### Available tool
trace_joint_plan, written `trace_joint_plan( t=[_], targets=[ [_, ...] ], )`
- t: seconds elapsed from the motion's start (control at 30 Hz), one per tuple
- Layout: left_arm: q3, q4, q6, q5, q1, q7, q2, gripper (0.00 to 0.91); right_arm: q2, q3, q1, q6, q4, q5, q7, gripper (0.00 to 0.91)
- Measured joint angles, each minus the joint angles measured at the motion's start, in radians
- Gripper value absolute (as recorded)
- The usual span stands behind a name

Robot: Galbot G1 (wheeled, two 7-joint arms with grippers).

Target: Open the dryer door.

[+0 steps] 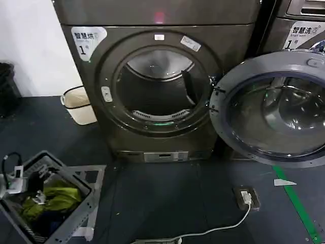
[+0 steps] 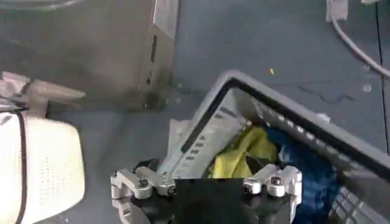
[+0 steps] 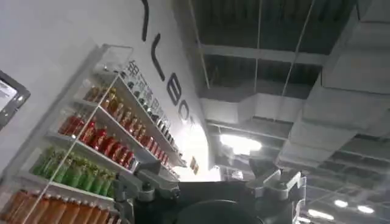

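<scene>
Swinging wide on its hinge, the dryer door (image 1: 271,109) already hangs open at the right of the drum opening (image 1: 160,89), its grey plastic rim and bulging clear glass turned toward you, so you can judge the task essentially done. Your left hand (image 2: 206,184) hovers low over the laundry basket (image 2: 292,131) at the near left, its metal fingers spread with nothing between them; your right hand (image 3: 210,185) points up toward the ceiling and a shelf of bottles (image 3: 91,143), fingers likewise apart and empty. The risk from here is the door drifting back, since nothing holds it, or an arm clipping its rim as you lower it, which could slam the glass against the neighbouring machine (image 1: 299,25). Mind the white cable (image 1: 213,231) on the floor too. The drum is smooth ribbed metal, the basket slotted grey plastic holding soft yellow and blue cloth.
</scene>
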Motion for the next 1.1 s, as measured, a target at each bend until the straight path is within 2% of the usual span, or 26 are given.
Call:
trace_joint_plan(
  t=[0.43,1.1],
  targets=[
    [0.023,0.022,0.018,0.012,-0.017,0.051,0.015,0.907,0.0,0.002,0.002,0.0,-0.008,-0.001,-0.011,0.907],
    [0.026,0.044,-0.001,0.067,-0.019,0.092,0.023,0.907,0.016,-0.005,0.006,0.0,0.003,-0.004,-0.016,0.907]
  ],
)
